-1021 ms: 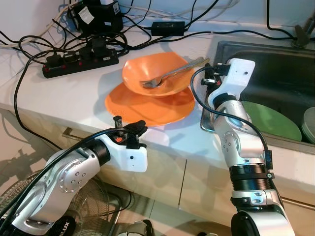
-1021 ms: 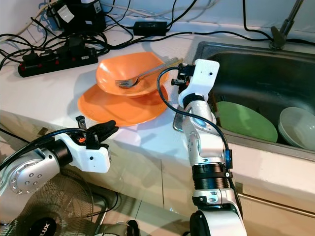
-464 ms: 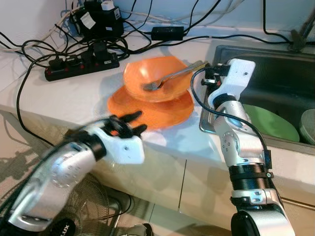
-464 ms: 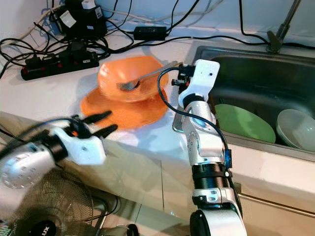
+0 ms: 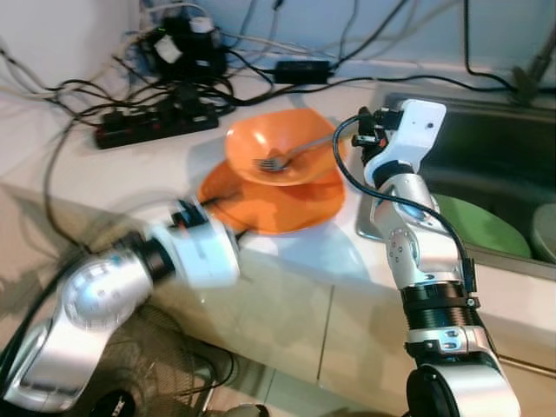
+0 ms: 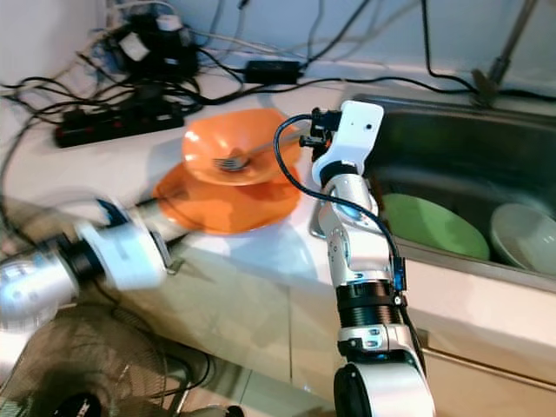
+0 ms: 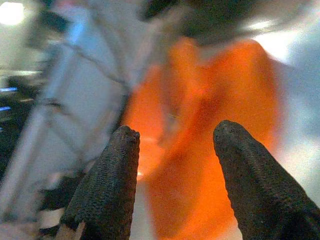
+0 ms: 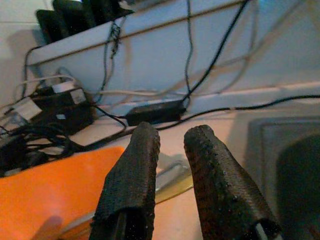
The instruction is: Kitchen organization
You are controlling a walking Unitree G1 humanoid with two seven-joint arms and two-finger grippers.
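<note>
two silver arms with ribbed black joint rings; each ends in a white wrist housing behind the gripper. a black cable loops beside the right arm's housing. left gripper and right gripper each carry two long black fingers, finely textured.

Left end effector open, right end effector raised.

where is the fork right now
The fork lies in the orange bowl stacked on the orange plate, on the counter just left of the sink.
</note>
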